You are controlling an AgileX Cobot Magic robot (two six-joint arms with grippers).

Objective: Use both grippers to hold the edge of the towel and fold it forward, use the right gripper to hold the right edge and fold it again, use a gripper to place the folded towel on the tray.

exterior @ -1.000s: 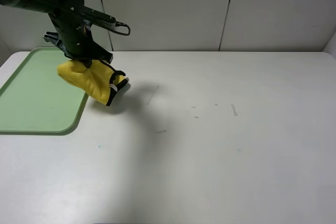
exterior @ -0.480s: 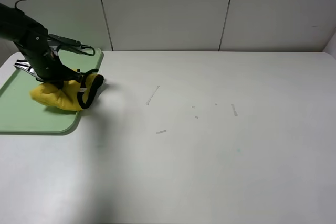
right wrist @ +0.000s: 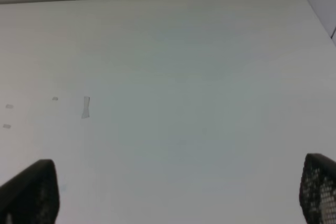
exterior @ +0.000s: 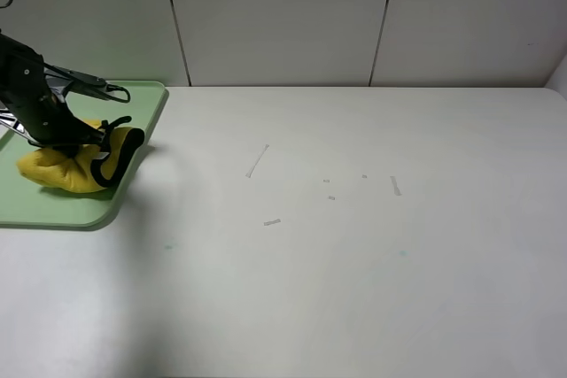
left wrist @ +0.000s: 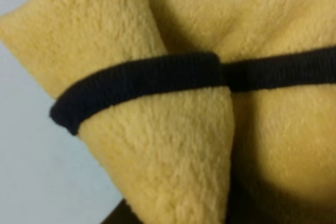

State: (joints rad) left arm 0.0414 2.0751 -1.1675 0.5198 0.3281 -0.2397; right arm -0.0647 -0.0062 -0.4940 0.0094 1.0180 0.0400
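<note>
The folded yellow towel (exterior: 66, 173) lies bunched on the right part of the pale-green tray (exterior: 53, 205) at the far left of the exterior view. My left gripper (exterior: 78, 141) sits on top of it, shut on the cloth. The left wrist view is filled by the plush towel (left wrist: 157, 150), with its black edge (left wrist: 142, 80) running across; the jaws themselves are hidden there. My right gripper (right wrist: 173, 192) is open and holds nothing. Only its two black fingertips (right wrist: 29, 192) show, above bare table, and the exterior view does not show this arm.
A few small tape scraps (exterior: 257, 161) lie on the white table (exterior: 354, 289) near its middle. A panelled wall (exterior: 283, 15) closes off the far side. The tray's rim (exterior: 133, 174) stands slightly above the tabletop.
My left arm has carried the towel leftward and down, from above the table beside the tray to a spot on the tray. The right gripper has not moved.
</note>
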